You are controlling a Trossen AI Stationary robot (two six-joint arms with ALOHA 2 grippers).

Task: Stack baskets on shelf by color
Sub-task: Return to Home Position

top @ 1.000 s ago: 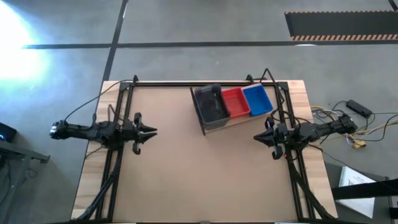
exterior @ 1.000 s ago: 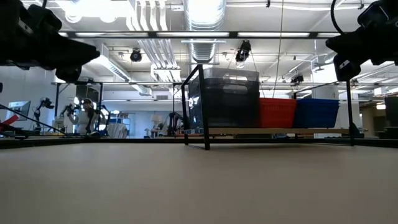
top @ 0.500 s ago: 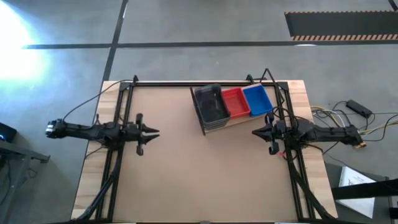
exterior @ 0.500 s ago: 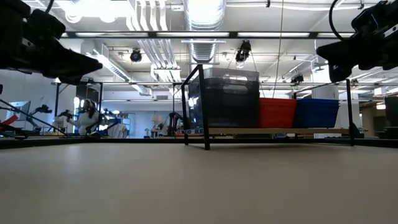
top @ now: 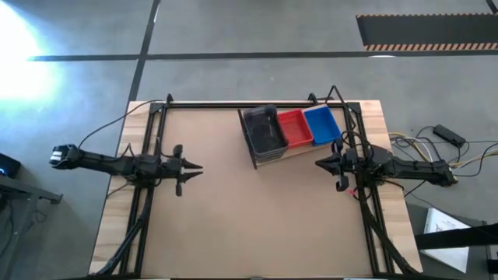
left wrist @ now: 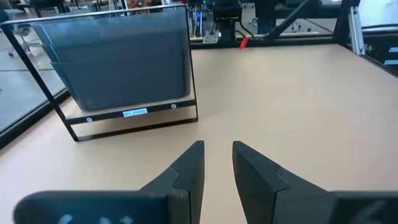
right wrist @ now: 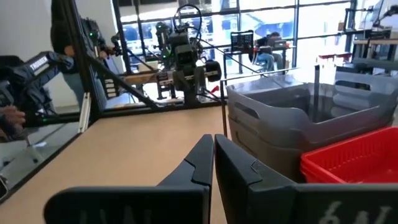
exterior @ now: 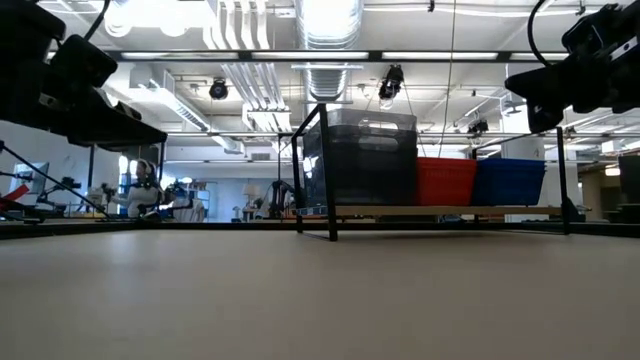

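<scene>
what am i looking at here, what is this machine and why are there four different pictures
It is a robot with two dark arms working over a wooden table. One picture looks straight down from above. One looks level across the tabletop. The other two come from small cameras on the arms' wrists.

The left end effector hangs over the table's left side with its two fingers a little apart. The right end effector hangs at the right, near the shelf, with its fingers together. Neither holds anything.

On a small wire-legged shelf at the back right, plastic baskets stand in a row. First is a taller stack of grey baskets, then red baskets, then blue baskets.
</scene>
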